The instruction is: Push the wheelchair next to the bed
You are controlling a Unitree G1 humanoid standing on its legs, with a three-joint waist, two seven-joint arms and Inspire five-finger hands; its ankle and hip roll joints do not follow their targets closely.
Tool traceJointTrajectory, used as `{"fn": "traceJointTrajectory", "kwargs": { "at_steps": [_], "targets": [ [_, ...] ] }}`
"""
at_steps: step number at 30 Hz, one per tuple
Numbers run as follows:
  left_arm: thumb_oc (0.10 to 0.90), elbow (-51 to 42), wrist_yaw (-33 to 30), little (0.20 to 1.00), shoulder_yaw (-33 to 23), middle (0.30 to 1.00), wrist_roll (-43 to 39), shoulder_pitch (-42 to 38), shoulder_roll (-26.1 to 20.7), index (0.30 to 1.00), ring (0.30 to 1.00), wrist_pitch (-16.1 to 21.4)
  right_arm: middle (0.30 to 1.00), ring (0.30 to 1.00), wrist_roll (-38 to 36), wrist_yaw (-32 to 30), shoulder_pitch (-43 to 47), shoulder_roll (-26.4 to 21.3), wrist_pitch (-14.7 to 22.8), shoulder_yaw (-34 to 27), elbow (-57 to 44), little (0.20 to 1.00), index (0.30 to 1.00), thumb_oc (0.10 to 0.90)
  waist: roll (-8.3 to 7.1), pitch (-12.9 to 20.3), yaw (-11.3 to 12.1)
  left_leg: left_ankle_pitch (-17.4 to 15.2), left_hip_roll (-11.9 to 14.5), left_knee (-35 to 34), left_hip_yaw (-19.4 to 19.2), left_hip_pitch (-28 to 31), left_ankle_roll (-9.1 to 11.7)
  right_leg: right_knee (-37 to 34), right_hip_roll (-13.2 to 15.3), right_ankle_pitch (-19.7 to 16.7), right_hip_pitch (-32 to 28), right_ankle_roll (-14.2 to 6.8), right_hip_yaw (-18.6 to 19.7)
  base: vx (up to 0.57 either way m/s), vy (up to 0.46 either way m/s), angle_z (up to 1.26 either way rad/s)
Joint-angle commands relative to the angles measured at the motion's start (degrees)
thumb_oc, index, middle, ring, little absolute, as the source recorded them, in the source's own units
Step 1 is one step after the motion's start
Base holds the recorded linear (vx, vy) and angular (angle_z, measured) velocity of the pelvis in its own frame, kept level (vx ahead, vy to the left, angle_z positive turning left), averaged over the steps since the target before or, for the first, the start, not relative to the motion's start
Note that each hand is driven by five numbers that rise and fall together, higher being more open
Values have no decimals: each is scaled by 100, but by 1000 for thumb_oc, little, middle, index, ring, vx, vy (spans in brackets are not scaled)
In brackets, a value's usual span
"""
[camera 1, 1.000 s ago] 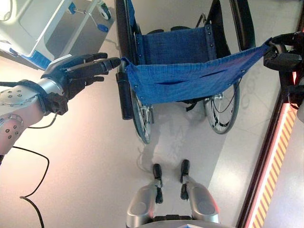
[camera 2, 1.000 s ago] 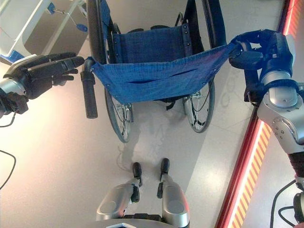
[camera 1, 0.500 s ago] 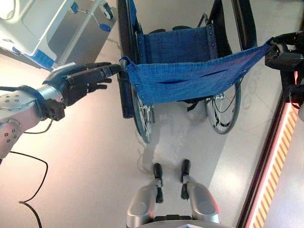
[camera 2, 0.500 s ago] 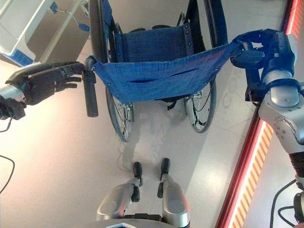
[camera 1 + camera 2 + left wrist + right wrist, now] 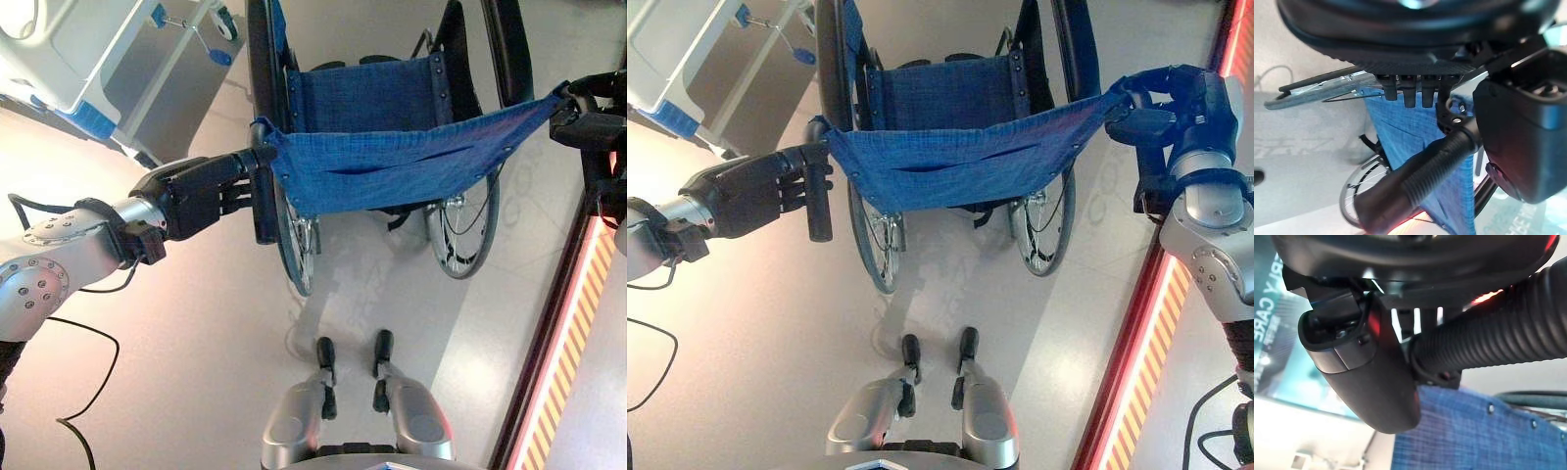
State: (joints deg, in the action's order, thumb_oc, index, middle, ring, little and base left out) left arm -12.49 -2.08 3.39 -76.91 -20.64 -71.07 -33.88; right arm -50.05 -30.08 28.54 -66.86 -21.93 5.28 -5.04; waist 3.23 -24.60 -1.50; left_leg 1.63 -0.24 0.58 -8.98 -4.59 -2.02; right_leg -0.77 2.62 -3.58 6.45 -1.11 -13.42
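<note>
I see the wheelchair [image 5: 382,147] straight ahead of me on the floor [image 5: 196,362], its blue fabric back [image 5: 392,166] stretched between the two push handles. My left hand [image 5: 191,196] has its fingers open at the left push handle [image 5: 818,201], the ribbed grip lying by the fingertips in the left wrist view. My right hand [image 5: 1166,103] is wrapped round the right push handle [image 5: 1498,342] at the far edge of the back. The bed [image 5: 69,59] stands ahead to my left, near the wheelchair's left wheel [image 5: 289,235] but apart from it.
</note>
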Motion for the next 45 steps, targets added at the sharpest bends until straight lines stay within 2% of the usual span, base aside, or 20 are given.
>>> {"fn": "traceJointTrajectory", "kwargs": {
  "at_steps": [1,11,16,25,34,39,40,41,45],
  "targets": [
    [800,-332,-187,900,-762,900,-341,178,64,900,900,758,300,300,-695,49,-26,330,648,-41,-986,300,300,400,-24,622,77,87,110,94,-188,-118,415,143,379,78,-146,-391,84,0,0,0],
    [800,-778,-111,900,-384,900,-753,-260,152,900,900,1002,300,300,-792,-12,264,322,547,199,-923,300,300,400,-32,622,33,84,130,83,-245,-109,427,116,360,47,-117,-387,135,0,0,0],
    [800,-763,-415,900,-48,900,-965,-527,226,900,900,475,300,300,-731,-29,393,381,612,368,-813,300,300,400,-44,610,-27,87,149,81,-286,-107,425,107,325,29,-88,-388,199,0,0,0],
    [800,-453,-250,900,573,900,-955,-605,64,900,900,-400,300,300,-920,-80,600,197,822,698,-665,300,300,400,-20,552,-99,128,170,74,-325,-98,409,89,285,-23,-73,-403,268,0,0,0],
    [800,-379,55,900,1089,900,-934,-866,-7,900,900,-351,300,300,-949,-30,780,171,980,1016,-453,300,300,400,-2,554,-136,146,178,36,-354,-52,404,65,279,-46,-95,-412,294,2,3,-2],
    [800,-372,-26,900,1390,900,-956,-1149,52,900,900,-12,300,300,-950,-51,836,219,1004,1156,-376,300,300,400,-2,574,-166,134,175,46,-358,-39,398,70,280,-40,-101,-408,314,13,2,0],
    [541,-377,-95,512,1409,512,-982,-1182,68,512,512,63,300,300,-936,-48,825,238,1006,1159,-364,300,300,400,-2,574,-166,131,177,49,-359,-38,399,70,281,-38,-105,-408,314,39,9,0],
    [400,-394,-213,300,1406,300,-1032,-1210,103,300,300,180,300,300,-904,-36,812,273,993,1155,-347,300,300,400,-2,574,-168,129,180,54,-362,-35,400,73,281,-34,-109,-405,314,0,0,0],
    [400,-429,-527,300,1312,300,-1027,-1258,198,300,300,517,300,300,-859,-28,809,328,933,1132,-360,300,300,400,-7,571,-178,124,167,55,-352,-30,395,85,270,-22,-108,-390,337,8,4,0]
  ]
}}
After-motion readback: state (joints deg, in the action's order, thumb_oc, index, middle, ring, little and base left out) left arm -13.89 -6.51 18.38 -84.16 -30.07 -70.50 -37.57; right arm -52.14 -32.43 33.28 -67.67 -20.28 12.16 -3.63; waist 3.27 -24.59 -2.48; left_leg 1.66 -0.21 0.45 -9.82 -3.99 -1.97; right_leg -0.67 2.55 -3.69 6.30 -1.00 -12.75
